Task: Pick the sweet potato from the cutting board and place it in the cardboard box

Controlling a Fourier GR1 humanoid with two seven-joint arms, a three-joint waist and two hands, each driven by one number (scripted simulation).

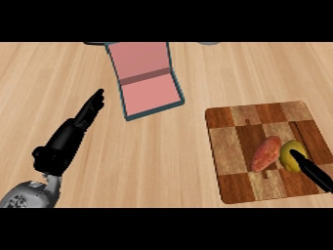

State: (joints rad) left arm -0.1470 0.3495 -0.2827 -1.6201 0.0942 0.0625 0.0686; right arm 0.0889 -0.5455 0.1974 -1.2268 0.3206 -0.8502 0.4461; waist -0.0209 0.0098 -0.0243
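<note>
1. You had the potato [267,153] lying on the board [235,146], a reddish, elongated piece tilted with its upper end leaning right, at about the board's middle.
2. Just beside it on the right lay a yellow-green fruit [291,155], touching or nearly touching the potato; you could not tell which.
3. Your right hand [317,176] came in from the lower right corner, over the board. Its fingers were straight and stretched toward the upper left, with one fingertip over the fruit's middle. It held nothing, and whether it touched the fruit you could not tell. It was near the potato but not on it.
4. Your left hand [73,132] sat at the left, over bare counter [25,88], fingers straight and pointing up and right toward the box. It held nothing and was at rest.
5. The box [146,80] lay at top centre, well apart from the board: pink inside with a dark teal rim, open, with a darker band across its middle. It was tilted, its lower end swung right.
6. The left fingertips were near the box's left edge but apart from it.
</note>
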